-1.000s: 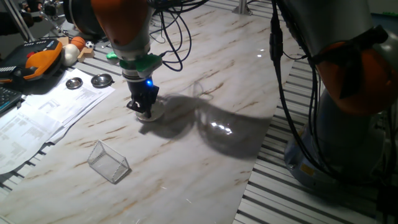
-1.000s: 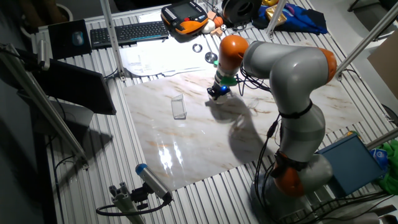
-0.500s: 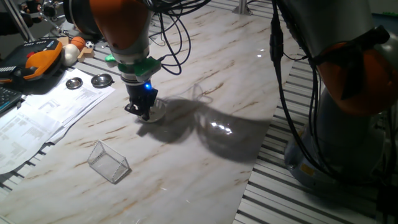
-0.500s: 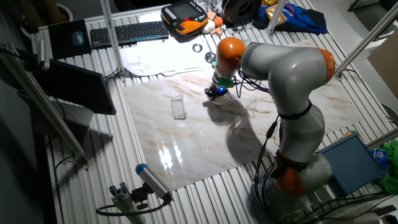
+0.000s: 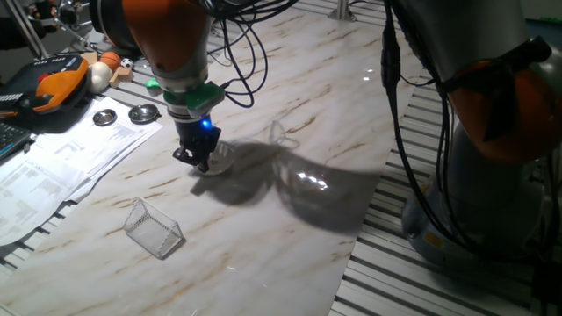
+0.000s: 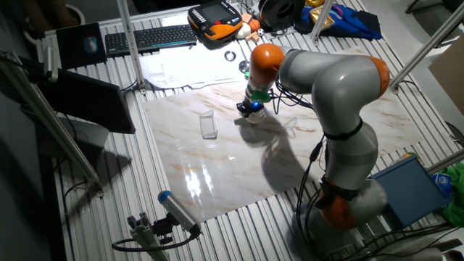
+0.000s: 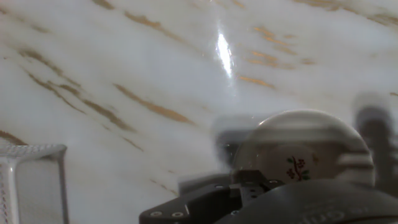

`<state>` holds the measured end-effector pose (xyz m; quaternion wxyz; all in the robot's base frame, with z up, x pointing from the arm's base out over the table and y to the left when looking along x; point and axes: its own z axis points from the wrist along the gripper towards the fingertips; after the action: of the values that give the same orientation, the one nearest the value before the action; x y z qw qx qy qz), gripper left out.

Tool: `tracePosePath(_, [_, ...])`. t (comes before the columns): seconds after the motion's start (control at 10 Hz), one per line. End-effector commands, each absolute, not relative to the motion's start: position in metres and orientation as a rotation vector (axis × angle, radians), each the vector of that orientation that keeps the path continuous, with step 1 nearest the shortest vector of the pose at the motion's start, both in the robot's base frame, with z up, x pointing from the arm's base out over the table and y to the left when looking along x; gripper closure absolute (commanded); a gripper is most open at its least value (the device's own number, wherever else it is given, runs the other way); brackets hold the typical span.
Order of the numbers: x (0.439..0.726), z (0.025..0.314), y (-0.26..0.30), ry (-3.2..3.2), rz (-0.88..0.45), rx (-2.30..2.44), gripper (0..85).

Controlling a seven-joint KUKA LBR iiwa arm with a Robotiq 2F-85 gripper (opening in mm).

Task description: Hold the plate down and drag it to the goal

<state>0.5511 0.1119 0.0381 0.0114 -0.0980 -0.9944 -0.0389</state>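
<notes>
The plate [image 5: 217, 161], a small white disc, lies on the marble table [image 5: 290, 219] under my gripper [image 5: 200, 161]. The fingers look closed together and press down on the plate's left part. The goal [image 5: 154, 229], a small see-through box with pale edges, stands on the table to the front left, a short way from the plate. In the other fixed view the gripper [image 6: 250, 111] is to the right of the goal [image 6: 209, 125]. In the hand view the plate [image 7: 298, 152] with its dark specks is at the lower right and a goal corner [image 7: 31, 177] is at the lower left.
Two shiny metal dishes [image 5: 105, 118] [image 5: 143, 112] lie on papers [image 5: 61, 158] left of the table. An orange pendant [image 5: 53, 81] and a keyboard [image 6: 148, 38] are beyond them. The arm's base [image 5: 492, 140] stands at the right.
The gripper and the plate under it have hardly moved. The box has not moved.
</notes>
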Motion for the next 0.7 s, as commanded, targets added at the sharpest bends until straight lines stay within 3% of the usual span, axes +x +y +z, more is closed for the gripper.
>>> tracePosePath(0.0, [0.550, 0.038, 0.114, -3.101, -0.119, -0.313, 85.0])
tracePosePath(0.6, [0.548, 0.040, 0.135, -3.093, -0.109, -0.377, 85.0])
